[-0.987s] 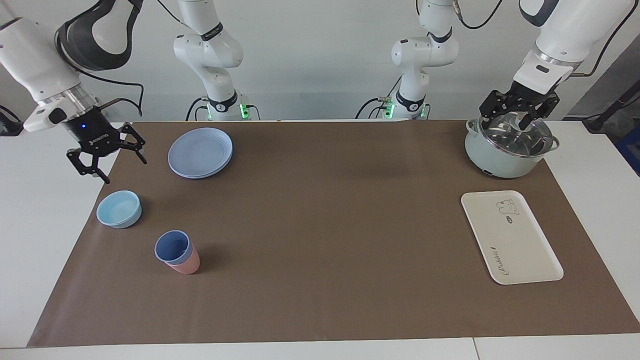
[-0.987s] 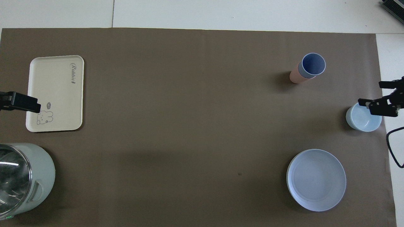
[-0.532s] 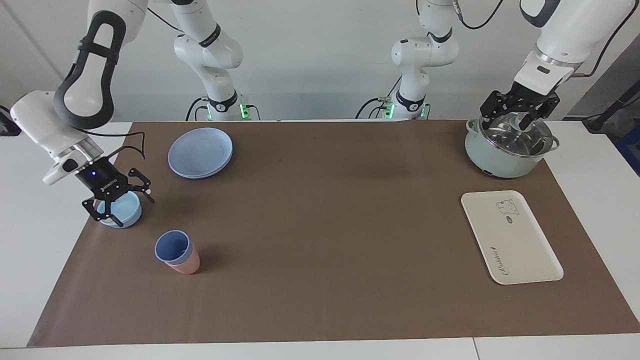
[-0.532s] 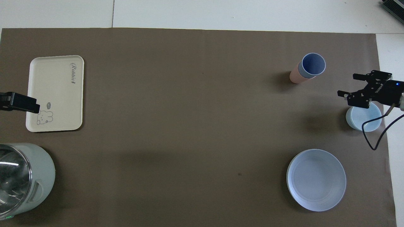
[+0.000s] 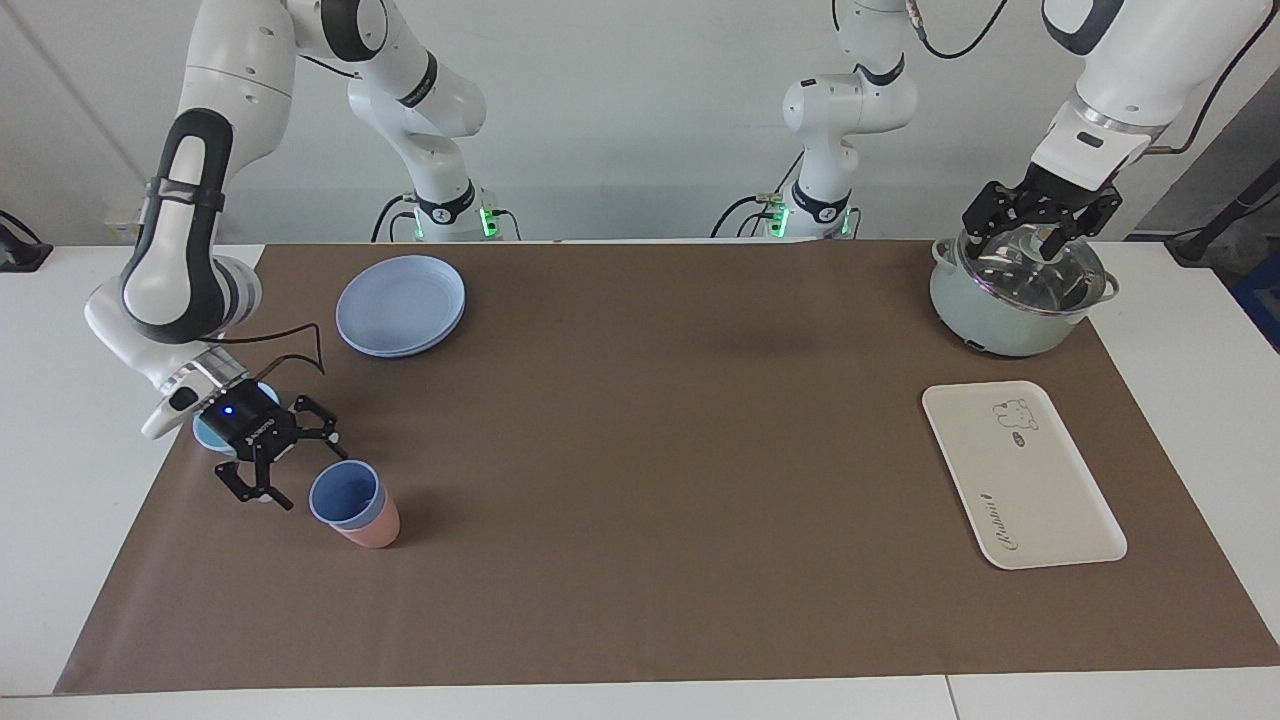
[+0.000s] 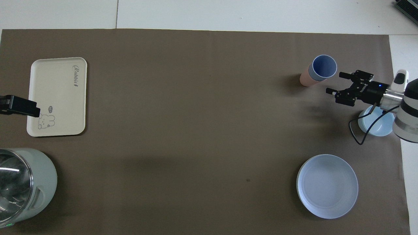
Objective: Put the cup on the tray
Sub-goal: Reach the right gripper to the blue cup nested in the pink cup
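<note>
The task has barely begun. The blue cup [image 5: 346,494] sits nested in a salmon-pink cup [image 5: 372,528] at the lower left of the facing view. The cream tray [image 5: 1021,473] lies empty at the right of that view, well apart from it. The right gripper [image 5: 296,468] is low beside the cup, jaws spread wide, holding nothing and not touching it. Grasping, lifting and carrying are all left to do. The left gripper [image 5: 1035,222] waits open over a lidded pot [image 5: 1012,298] at upper right.
</note>
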{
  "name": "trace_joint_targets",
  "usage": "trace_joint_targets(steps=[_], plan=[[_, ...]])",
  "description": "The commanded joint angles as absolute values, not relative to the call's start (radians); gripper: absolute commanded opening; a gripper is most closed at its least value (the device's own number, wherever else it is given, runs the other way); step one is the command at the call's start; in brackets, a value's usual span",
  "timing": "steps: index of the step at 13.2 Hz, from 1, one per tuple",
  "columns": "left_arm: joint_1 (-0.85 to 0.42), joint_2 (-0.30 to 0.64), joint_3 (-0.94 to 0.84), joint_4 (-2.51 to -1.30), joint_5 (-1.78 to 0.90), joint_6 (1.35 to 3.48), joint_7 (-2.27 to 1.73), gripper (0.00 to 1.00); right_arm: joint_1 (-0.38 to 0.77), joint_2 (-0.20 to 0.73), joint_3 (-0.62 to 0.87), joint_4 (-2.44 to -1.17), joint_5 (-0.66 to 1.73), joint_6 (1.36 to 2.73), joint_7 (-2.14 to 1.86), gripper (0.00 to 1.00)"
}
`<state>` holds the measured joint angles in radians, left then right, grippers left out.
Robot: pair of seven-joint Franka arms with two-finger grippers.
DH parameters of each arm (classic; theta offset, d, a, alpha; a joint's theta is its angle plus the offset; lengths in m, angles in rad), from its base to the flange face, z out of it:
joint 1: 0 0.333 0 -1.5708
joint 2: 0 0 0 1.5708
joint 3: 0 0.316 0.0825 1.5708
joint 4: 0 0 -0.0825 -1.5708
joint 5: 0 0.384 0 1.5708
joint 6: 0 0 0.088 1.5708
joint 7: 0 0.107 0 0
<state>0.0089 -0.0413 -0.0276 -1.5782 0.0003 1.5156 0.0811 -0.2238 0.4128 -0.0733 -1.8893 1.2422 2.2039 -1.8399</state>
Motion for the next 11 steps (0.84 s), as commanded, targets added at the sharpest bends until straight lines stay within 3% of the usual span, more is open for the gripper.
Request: trace_joint_targets(steps=[1, 11], plan=[[0.012, -0.066, -0.028, -1.605, -0.003, 1.517, 0.080, 1.00, -0.212, 0.417, -0.072, -1.870, 1.276, 2.194, -1.865, 1.00], [0.014, -0.066, -0.026, -1.603, -0.003, 1.513, 0.083, 1.00, -0.156, 0.449, -0.072, -1.887, 1.506, 2.237, -2.022, 1.00]])
